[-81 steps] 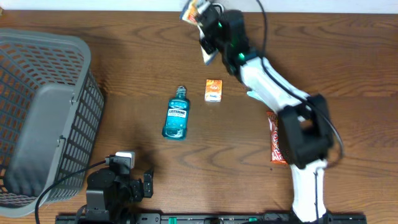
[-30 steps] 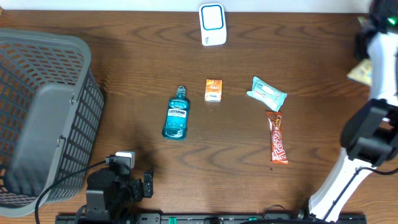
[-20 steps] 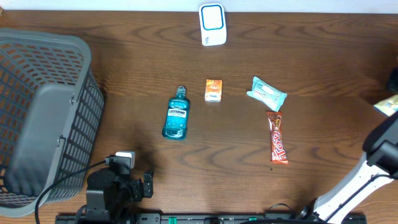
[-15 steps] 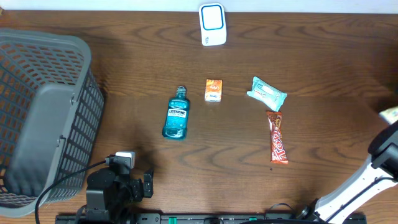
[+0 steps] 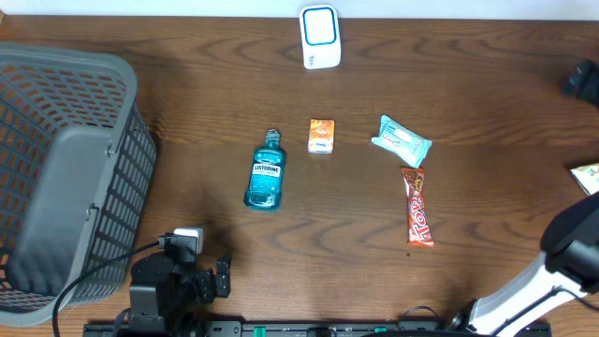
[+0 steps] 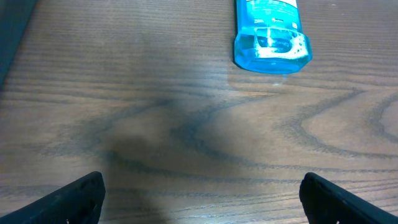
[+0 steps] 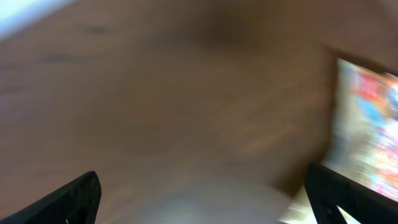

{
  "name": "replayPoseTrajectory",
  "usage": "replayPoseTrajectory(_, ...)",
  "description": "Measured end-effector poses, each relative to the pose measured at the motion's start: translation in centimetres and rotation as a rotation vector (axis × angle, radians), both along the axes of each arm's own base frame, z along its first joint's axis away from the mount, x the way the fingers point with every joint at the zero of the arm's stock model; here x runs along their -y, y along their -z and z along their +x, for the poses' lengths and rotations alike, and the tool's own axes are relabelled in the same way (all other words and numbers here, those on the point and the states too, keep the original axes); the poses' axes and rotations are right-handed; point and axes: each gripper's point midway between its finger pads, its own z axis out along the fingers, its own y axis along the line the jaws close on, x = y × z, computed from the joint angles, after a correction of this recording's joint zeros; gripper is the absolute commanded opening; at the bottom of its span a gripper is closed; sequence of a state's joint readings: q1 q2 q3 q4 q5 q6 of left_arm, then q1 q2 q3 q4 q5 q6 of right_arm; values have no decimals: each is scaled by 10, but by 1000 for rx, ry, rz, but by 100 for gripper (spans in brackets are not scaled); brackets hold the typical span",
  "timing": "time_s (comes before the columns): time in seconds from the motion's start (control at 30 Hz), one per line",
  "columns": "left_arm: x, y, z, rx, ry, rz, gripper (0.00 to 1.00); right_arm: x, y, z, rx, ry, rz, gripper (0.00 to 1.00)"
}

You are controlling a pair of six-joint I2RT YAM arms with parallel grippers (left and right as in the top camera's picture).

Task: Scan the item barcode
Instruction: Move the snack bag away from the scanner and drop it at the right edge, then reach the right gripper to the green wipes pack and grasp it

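The white and blue barcode scanner (image 5: 319,36) stands at the table's far edge. The item, a colourful snack packet (image 5: 588,175), lies at the right edge of the table, free of any grip. In the blurred right wrist view this packet (image 7: 370,134) sits off to the right, and my right gripper (image 7: 205,202) is open with nothing between its fingers. My left gripper (image 6: 202,200) is open too, low over bare wood at the near left, with the blue mouthwash bottle (image 6: 272,34) ahead of it.
In the middle lie the mouthwash bottle (image 5: 265,172), a small orange box (image 5: 321,136), a teal packet (image 5: 402,139) and a red chocolate bar (image 5: 417,206). A grey mesh basket (image 5: 65,178) fills the left side. The right arm (image 5: 562,257) rises at the right edge.
My right arm swung from the scanner to the table's right edge with the packet, then opened and let it go. The left arm has not moved.
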State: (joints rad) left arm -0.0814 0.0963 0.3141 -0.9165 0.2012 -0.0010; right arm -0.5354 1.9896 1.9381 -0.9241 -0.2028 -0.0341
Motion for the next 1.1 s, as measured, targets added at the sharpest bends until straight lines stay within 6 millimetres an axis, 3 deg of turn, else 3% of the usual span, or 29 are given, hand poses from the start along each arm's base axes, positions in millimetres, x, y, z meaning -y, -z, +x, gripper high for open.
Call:
replayPoseTrajectory(0.1,0,0,0,0,0,0,100,-57,-28,10,61,-132,54,99)
replayPoseTrajectory(0.2,0,0,0,0,0,0,100,-122,-41,14,60,-276,79,99)
replayPoseTrajectory(0.3,0,0,0,0,0,0,100,-180,-36,13,0,-388,66,99)
replayPoseTrajectory(0.43,0,0,0,0,0,0,99,-238,-21,7,-101,-438,-34,99)
replayPoseTrajectory(0.57,0,0,0,0,0,0,100,-275,0,-4,-183,-445,-181,99)
replayPoseTrajectory(0.73,0,0,0,0,0,0,100,-315,42,-30,-288,-514,-300,99)
replayPoseTrajectory(0.9,0,0,0,0,0,0,100,-323,94,-59,-402,-564,-357,95)
replayPoseTrajectory(1.1,0,0,0,0,0,0,100,-324,158,-74,-405,-668,-425,86)
